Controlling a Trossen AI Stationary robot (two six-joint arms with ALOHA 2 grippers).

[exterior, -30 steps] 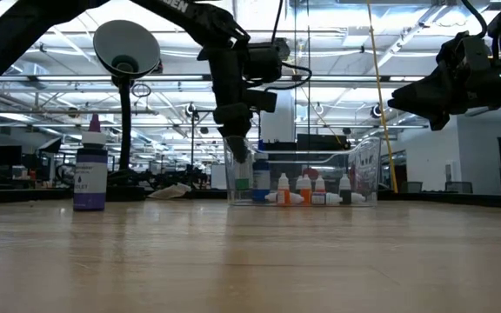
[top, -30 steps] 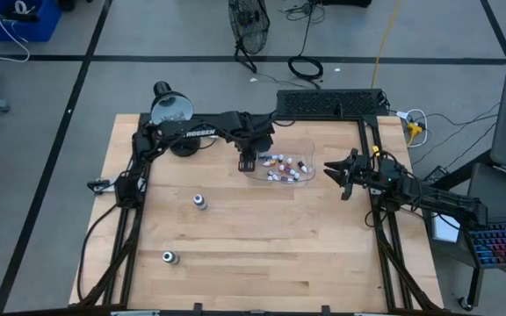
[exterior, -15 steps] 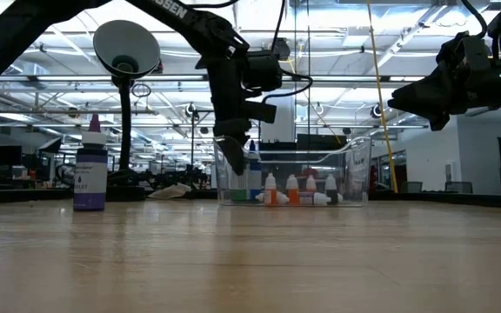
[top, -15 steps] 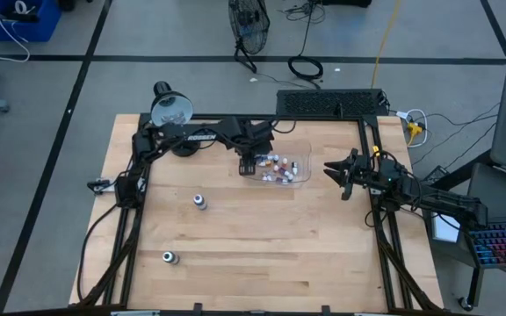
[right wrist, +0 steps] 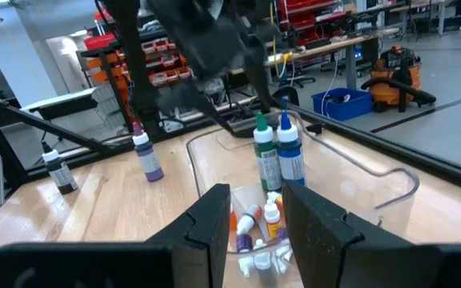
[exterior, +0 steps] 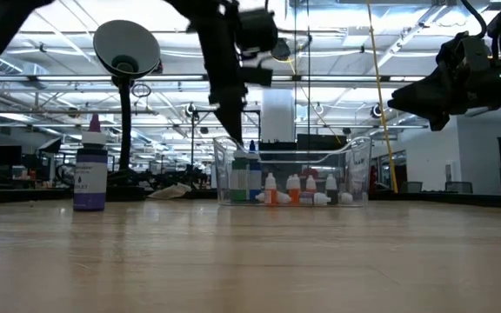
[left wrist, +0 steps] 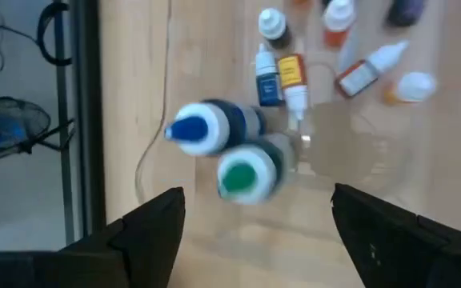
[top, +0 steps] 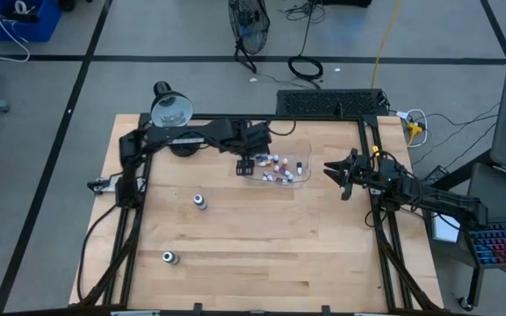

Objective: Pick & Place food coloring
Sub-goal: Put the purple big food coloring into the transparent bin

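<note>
left gripper (top: 247, 162) now open, raised | green-capped bottle (left wrist: 246, 170) released into tray (exterior: 359, 178)

The tray (top: 301, 175) sits on the table (top: 262, 254) at about 12 o'clock from its centre, with the small bottles (top: 277, 169) lying in it and two taller bottles (exterior: 246, 176) upright at its 9 o'clock end. The left gripper (top: 246, 163) hangs over that end, the right gripper (top: 334, 172) just off the tray's 3 o'clock side. A lamp (top: 170, 111) stands at the table's 11 o'clock corner, one loose bottle (top: 199, 201) at 9 o'clock of centre, another (top: 169, 257) at 8 o'clock.
</note>
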